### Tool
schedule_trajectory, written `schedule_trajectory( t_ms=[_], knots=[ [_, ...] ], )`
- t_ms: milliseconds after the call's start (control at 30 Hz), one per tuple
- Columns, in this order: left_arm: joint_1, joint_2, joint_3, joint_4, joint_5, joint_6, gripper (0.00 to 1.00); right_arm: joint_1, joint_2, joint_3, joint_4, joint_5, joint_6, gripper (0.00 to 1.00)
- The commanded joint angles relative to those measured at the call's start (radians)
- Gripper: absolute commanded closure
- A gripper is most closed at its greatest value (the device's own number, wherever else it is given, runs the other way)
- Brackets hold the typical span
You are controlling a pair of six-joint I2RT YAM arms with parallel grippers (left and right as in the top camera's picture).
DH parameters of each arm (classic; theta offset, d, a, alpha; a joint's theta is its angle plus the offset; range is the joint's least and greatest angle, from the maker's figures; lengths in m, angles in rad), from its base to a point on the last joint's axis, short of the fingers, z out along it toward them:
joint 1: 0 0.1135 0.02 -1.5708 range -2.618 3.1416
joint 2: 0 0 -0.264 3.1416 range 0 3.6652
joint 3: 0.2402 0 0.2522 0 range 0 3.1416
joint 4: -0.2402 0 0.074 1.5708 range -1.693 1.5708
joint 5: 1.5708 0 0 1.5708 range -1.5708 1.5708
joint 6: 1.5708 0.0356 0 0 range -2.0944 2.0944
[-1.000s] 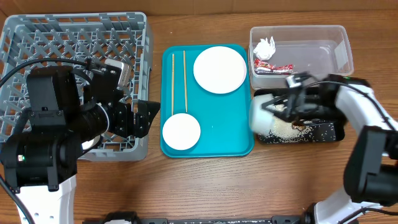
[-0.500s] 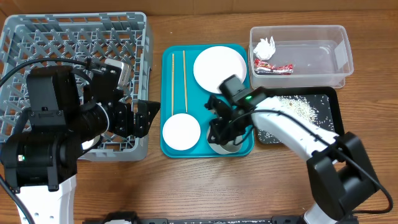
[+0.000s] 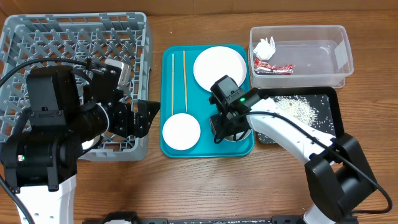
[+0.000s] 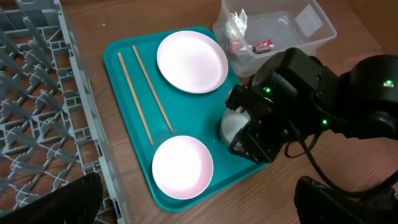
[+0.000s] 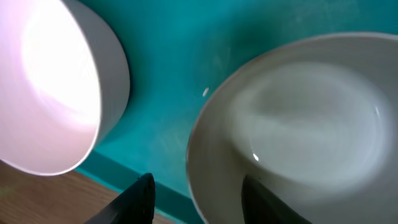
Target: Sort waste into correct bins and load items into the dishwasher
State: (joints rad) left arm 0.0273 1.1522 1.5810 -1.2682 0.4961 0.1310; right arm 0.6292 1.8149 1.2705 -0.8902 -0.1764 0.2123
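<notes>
Bowl (image 4: 231,126) lies mostly hidden under the right pincer (image 5: 199,198), jaws apart astride its rim; second bowl (image 3: 181,131) shows fully. Two chopsticks (image 3: 185,81), one plate (image 3: 219,70). Left pincer (image 4: 206,200) gapes empty.

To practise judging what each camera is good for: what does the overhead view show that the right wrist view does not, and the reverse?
Only overhead: the grey dish rack, the chopsticks and plate, the clear tub with tissue and red wrapper, the black tray with rice.
Only right wrist: the bare inside of the bowl under the right pincer, which straddles its rim.
Both: the teal tray and the other white bowl.
</notes>
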Motion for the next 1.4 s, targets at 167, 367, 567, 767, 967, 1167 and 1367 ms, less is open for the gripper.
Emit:
schedule_trajectory(
  t_ms=[167,367,567,767,967,1167,1367],
  knots=[
    [0.002,-0.013,0.013,-0.005,-0.077,-0.084,0.0,0.012,-0.001,0.319,-0.164,-0.024,-0.027,0.62],
    [0.032,-0.049,0.018,-0.147,-0.577,-0.449,0.0,0.012,-0.001,0.399,-0.192,-0.1,-0.026,0.77],
    [0.033,-0.015,-0.017,-0.289,-0.845,-0.708,0.0,0.012,-0.001,0.399,-0.19,-0.103,-0.025,0.76],
    [0.039,0.026,-0.111,-0.253,-0.874,-0.742,0.0,0.012,-0.001,0.399,-0.207,-0.103,-0.025,0.76],
    [0.173,0.118,-0.257,-0.171,-0.907,-0.753,0.0,0.012,-0.001,0.399,-0.223,-0.103,-0.025,0.76],
    [0.312,0.241,-0.307,-0.008,-0.758,-0.576,0.08,0.012,-0.001,0.399,-0.221,-0.103,-0.025,0.76],
    [0.326,0.362,-0.307,0.031,-0.656,-0.444,0.23,0.012,-0.001,0.399,-0.221,-0.103,-0.025,0.76]
  ],
)
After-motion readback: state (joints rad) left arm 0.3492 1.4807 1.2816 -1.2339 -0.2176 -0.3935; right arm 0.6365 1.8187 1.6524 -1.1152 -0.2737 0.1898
